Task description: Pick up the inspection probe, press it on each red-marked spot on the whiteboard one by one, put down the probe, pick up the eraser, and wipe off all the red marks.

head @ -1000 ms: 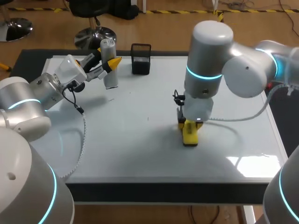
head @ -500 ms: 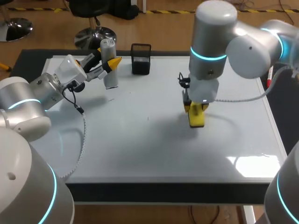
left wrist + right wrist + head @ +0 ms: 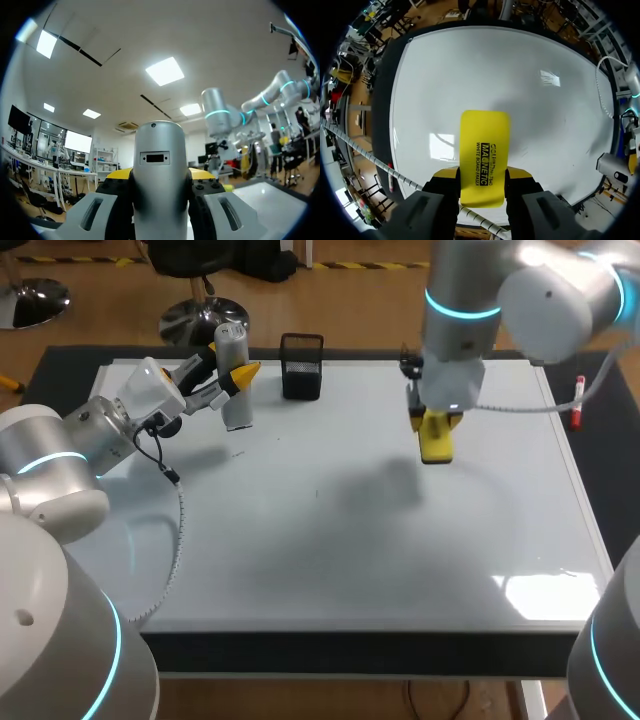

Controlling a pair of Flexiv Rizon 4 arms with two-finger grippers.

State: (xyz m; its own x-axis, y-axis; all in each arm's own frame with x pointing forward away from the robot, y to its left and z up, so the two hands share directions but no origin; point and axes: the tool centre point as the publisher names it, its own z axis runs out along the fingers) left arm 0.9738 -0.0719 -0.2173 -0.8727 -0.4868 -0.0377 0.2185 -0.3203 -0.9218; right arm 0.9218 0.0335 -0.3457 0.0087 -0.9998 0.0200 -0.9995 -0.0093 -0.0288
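Flat white whiteboard point(image 3: 330, 540) looks clean (no red I can spot), so basically done. Right gripper point(image 3: 482, 190) jaws clamp the yellow block eraser point(image 3: 436, 445) above it. Left gripper point(image 3: 161, 176) jaws clamp the silver cylindrical probe point(image 3: 233, 390), far-left corner.

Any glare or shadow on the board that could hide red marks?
Head view: a bright glare patch at the near right corner of the whiteboard, and a soft shadow beside the eraser. Right wrist view: two light reflections, edges bowed by the fisheye. Left wrist view: the probe blocks most of the board.
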